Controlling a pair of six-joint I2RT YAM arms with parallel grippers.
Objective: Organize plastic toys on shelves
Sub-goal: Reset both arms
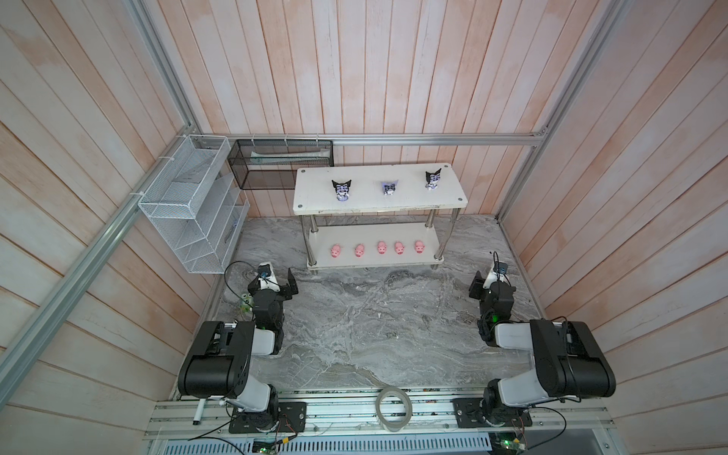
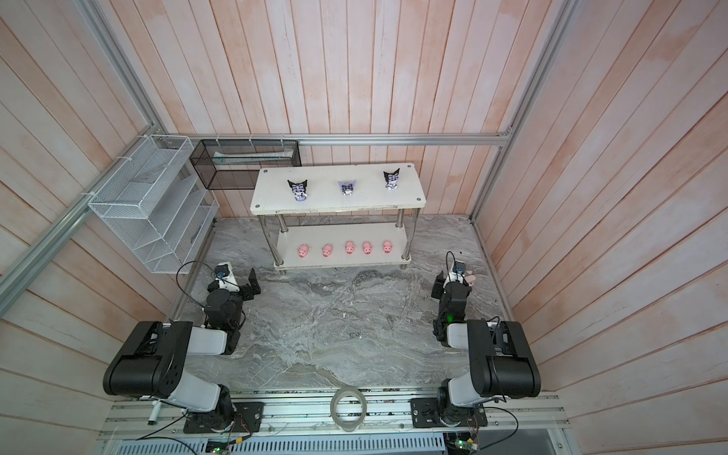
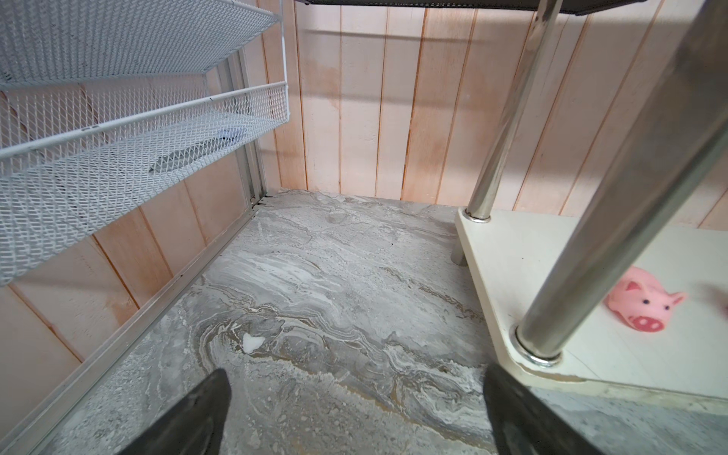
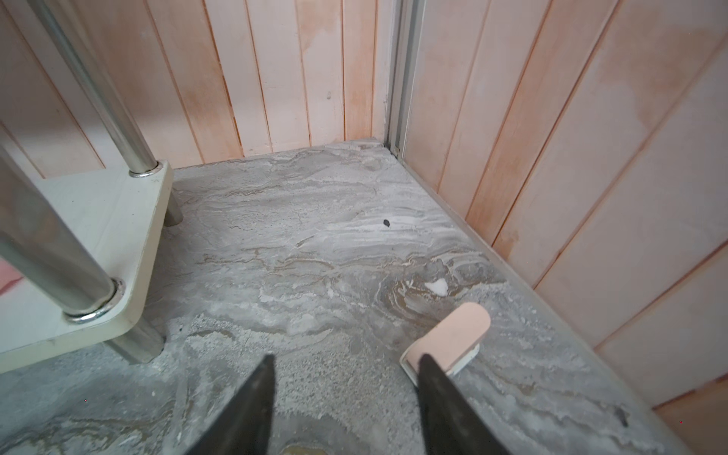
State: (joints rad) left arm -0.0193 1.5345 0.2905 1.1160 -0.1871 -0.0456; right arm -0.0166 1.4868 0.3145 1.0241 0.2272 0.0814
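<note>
Five pink pigs (image 1: 381, 247) are lined up on the lower board of the white rack (image 1: 315, 197), three pointed-ear figurines (image 1: 389, 187) on its upper board. All are apart from the left gripper (image 3: 356, 372) and right gripper (image 4: 346, 356), both held spread and empty.

From my seat, the left arm (image 1: 212, 366) and right arm (image 1: 567, 362) match: bulky rounded black joint housings with white sleeves between them, on black base plates (image 1: 293, 413). Thin black cables (image 1: 225, 273) loop off the wrists, and a green light (image 1: 493, 316) glows. The left pincer (image 3: 354, 372) and right pincer (image 4: 346, 358) end in dark tapered fingers (image 3: 205, 413).
</note>
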